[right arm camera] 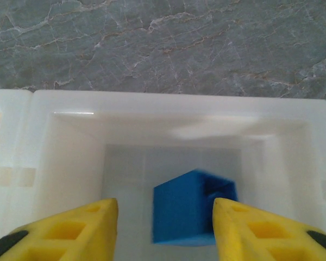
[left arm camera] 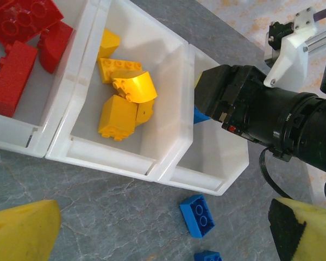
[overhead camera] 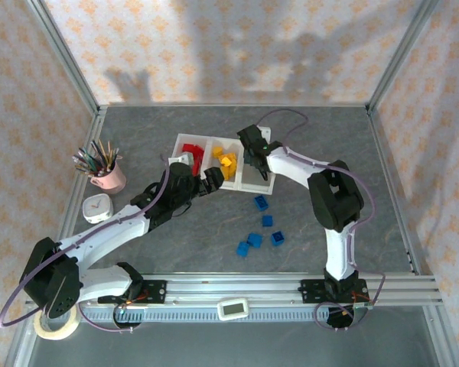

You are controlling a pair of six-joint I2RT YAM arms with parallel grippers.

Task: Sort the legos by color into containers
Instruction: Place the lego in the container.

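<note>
The white tray [overhead camera: 185, 139] holds red legos [overhead camera: 192, 153] in its left compartment and yellow legos [overhead camera: 226, 163] in the middle one. My right gripper [overhead camera: 252, 159] hangs over the right compartment [right arm camera: 70, 157]. It is open [right arm camera: 165, 217], and a blurred blue lego [right arm camera: 185, 212] sits loose between the yellow fingers, low in that compartment. Several blue legos [overhead camera: 261, 202] lie on the table in front of the tray. My left gripper [overhead camera: 214, 180] hovers open [left arm camera: 163, 239] at the tray's front edge, above bare table beside a blue lego [left arm camera: 198, 215]. Red legos [left arm camera: 13, 70] and yellow legos [left arm camera: 122, 100] lie in their compartments.
A pink cup of pencils [overhead camera: 107, 174] and a small white clock [overhead camera: 98, 208] stand at the left. A tape roll [overhead camera: 55, 325] and a white timer [overhead camera: 233, 308] lie by the arm bases. Patterned walls and metal posts enclose the table.
</note>
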